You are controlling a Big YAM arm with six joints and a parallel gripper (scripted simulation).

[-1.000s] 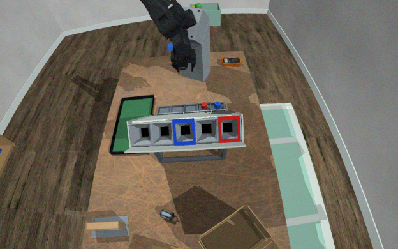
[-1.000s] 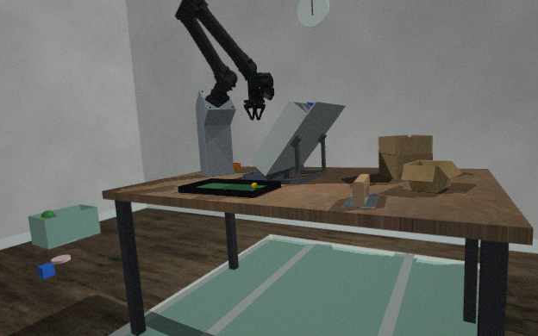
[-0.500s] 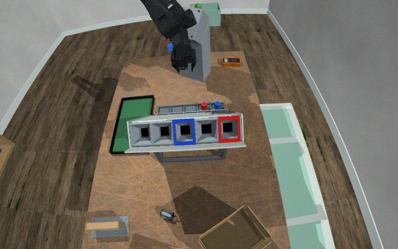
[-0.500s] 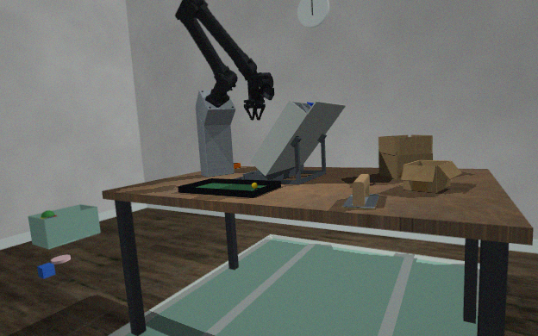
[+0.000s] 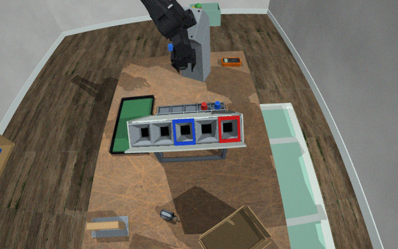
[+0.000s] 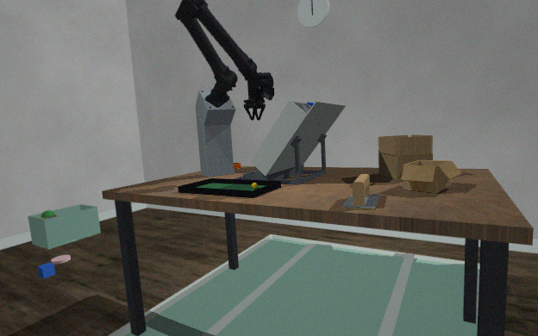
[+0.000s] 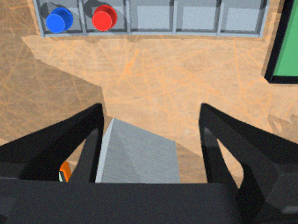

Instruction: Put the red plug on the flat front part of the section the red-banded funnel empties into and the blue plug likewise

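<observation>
The funnel rack (image 5: 185, 131) stands tilted in the middle of the table, with a blue-banded funnel (image 5: 184, 131) in the middle and a red-banded funnel (image 5: 229, 128) at the right end. Behind it lies the row of grey sections (image 5: 190, 109). The red plug (image 5: 203, 106) and the blue plug (image 5: 217, 105) stand on the flat front parts of two neighbouring sections. My gripper (image 5: 182, 67) is open and empty, high above the table beside the base pedestal (image 5: 198, 48).
A black tray with a green floor (image 5: 132, 122) lies left of the rack and holds one yellow marble (image 6: 253, 185). An orange meter (image 5: 231, 61) lies right of the pedestal. A cardboard box (image 5: 236, 230), a wooden block on a grey plate (image 5: 109, 226) and a small grey tool (image 5: 168, 215) lie near the front edge.
</observation>
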